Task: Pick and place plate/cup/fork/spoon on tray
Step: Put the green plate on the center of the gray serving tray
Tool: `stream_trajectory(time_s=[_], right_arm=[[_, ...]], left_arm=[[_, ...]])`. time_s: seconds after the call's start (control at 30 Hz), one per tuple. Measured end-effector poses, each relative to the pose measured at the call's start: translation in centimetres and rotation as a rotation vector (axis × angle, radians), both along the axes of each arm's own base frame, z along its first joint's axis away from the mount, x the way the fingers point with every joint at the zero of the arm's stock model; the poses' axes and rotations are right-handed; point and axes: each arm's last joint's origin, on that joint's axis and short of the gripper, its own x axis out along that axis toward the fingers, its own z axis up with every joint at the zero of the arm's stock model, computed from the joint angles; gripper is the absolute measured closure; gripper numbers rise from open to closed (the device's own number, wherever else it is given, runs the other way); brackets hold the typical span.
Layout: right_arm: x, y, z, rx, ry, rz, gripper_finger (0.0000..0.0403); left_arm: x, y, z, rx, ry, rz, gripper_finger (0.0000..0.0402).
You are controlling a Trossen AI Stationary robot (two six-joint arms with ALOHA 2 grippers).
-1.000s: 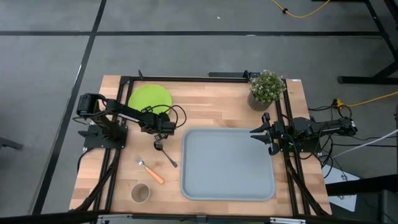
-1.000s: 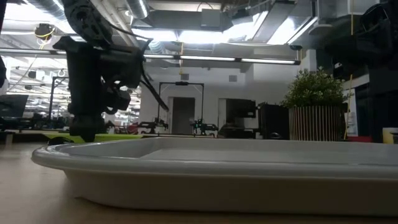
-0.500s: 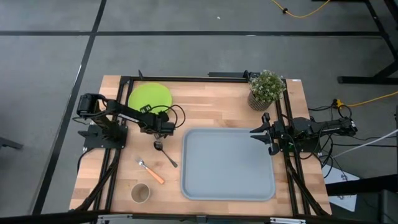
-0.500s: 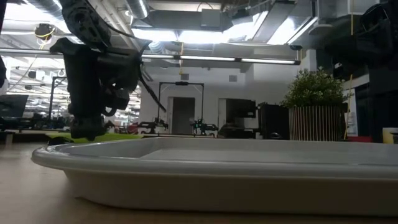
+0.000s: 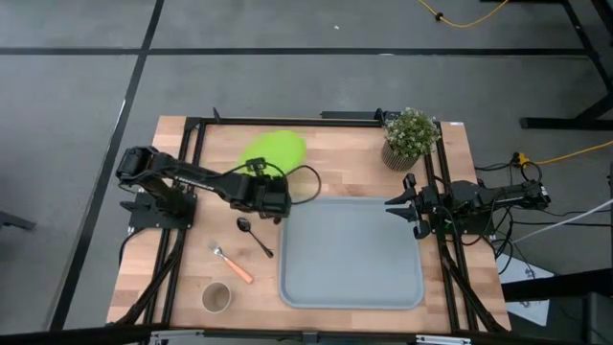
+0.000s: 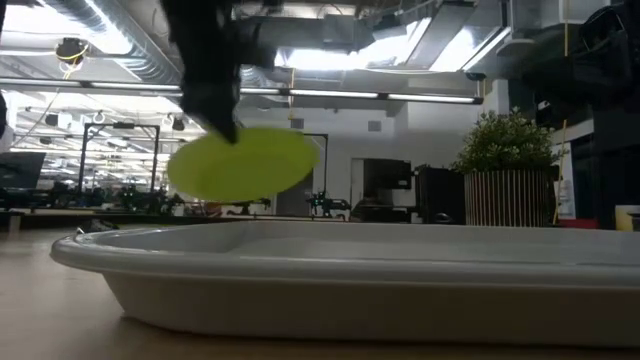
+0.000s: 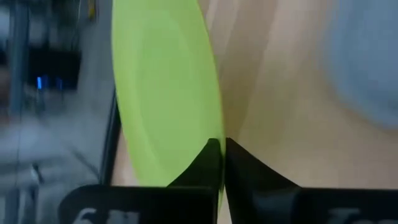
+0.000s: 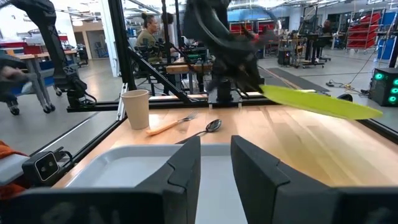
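The lime-green plate hangs in the air left of the tray's far left corner, with my left gripper shut on it; it also shows in the low view and the left wrist view. The grey-blue tray lies at the table's middle right. The dark spoon, the orange-handled fork and the tan cup rest on the wood left of the tray. My right gripper waits open at the tray's right edge. My left gripper pinches the plate's rim on its near side between the two shut fingers. The fingers come slanting down from the near left. The plate is lifted clear of the table and tilted, reaching away beyond the fingertips.
A potted plant stands at the far right corner. Black frame rails run along the table's left, right and far edges. Bare wood lies between the tray and the far edge.
My left gripper has taken hold of the plate's near rim, risen and swung toward the table's right edge. The plate, which lay flat at the far left, now hangs tilted clear of the table, closer to the tray.
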Motion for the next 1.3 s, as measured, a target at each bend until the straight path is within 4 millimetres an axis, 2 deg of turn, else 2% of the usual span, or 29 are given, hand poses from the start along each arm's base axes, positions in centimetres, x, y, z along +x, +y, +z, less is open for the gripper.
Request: stream_trajectory(time_s=[0.1, 0.23, 0.33, 0.47, 0.57, 0.63, 0.8, 1.03, 1.3], right_arm=[[0.0, 0.0, 0.0, 0.0, 0.0, 0.0, 0.0309], [0.0, 0.0, 0.0, 0.0, 0.0, 0.0, 0.0309], [0.0, 0.0, 0.0, 0.0, 0.0, 0.0, 0.0309], [0.0, 0.0, 0.0, 0.0, 0.0, 0.0, 0.0308], [0.0, 0.0, 0.0, 0.0, 0.0, 0.0, 0.0309], [0.0, 0.0, 0.0, 0.0, 0.001, -0.001, 0.0309], [0.0, 0.0, -0.1, -0.001, 0.006, -0.001, 0.0308], [0.1, 0.0, -0.1, -0.002, 0.012, 0.007, 0.0309], [0.0, 0.2, -0.1, -0.001, 0.016, 0.049, 0.0309]], left_arm=[[1.1, -2.4, 2.1, -0.001, -0.037, -0.183, 0.04], [2.5, -6.1, 3.7, 0.02, -0.072, -0.564, 0.0401], [4.1, -8.6, 3.2, 0.048, -0.125, -0.812, 0.0401], [5.8, -10.8, 0.5, 0.033, -0.077, -0.992, 0.0401], [6.5, -11.7, -2.1, 0.02, 0.008, -1.03, 0.0401], [7.0, -12.1, -3.1, 0.061, 0.042, -1.065, 0.0401], [8.5, -12.9, -3.7, 0.05, -0.036, -1.125, 0.04], [8.6, -13.0, -4.2, 0.004, -0.056, -1.088, 0.0366], [8.9, -12.9, -3.9, 0.05, -0.089, -1.049, 0.0363]])
